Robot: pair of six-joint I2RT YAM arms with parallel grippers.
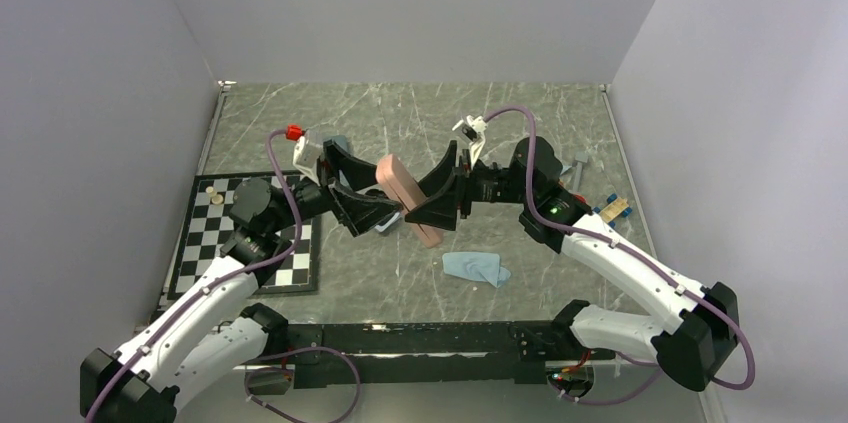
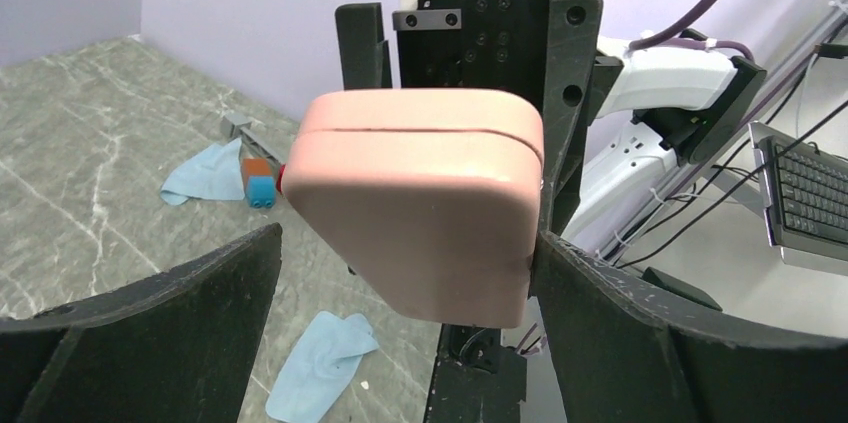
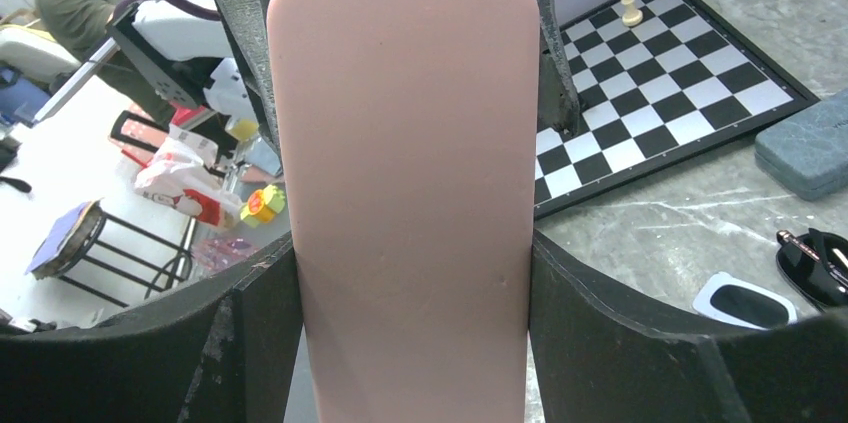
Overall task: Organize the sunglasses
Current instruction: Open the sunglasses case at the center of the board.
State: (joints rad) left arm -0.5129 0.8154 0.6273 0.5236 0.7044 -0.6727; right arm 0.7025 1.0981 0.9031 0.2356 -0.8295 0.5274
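right hand (image 3: 412,248) pinching pink case (image 1: 405,198) | left hand (image 2: 408,238) spread around its end, gap one side

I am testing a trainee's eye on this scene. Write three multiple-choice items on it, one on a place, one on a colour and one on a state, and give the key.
1. Where does the chessboard lie?
A) at the left side of the table
B) at its far right corner
C) under a cloth

2. What colour is the case in the right gripper?
A) slate blue
B) pink
C) white

3. How does the left gripper stand?
A) shut on a cloth
B) shut on a chess piece
C) open

Key:
1 A, the top view shows it along the left edge.
2 B, the right wrist view shows a pink case clamped there.
3 C, its fingers stand wide, with a gap beside the case.
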